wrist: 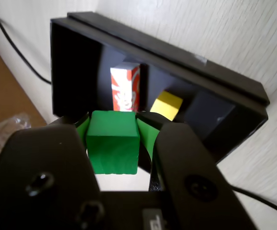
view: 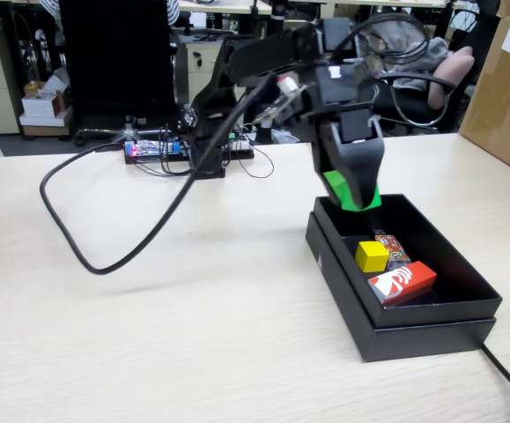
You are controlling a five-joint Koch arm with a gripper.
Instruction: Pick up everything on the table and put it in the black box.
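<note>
The tool (wrist: 113, 136) grips the green cube (wrist: 113, 142) over the black box's (view: 431, 330) upper-left end, clear of the yellow cube (view: 372, 256) and red carton (view: 402, 282) lying lower right, so it should drop unobstructed.

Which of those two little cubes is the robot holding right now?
The small green cube, clamped in the gripper above the matte black cardboard box. The small yellow cube already lies inside.

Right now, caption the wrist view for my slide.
End effector holds green cube above black box containing red-and-white carton and yellow cube.
</note>
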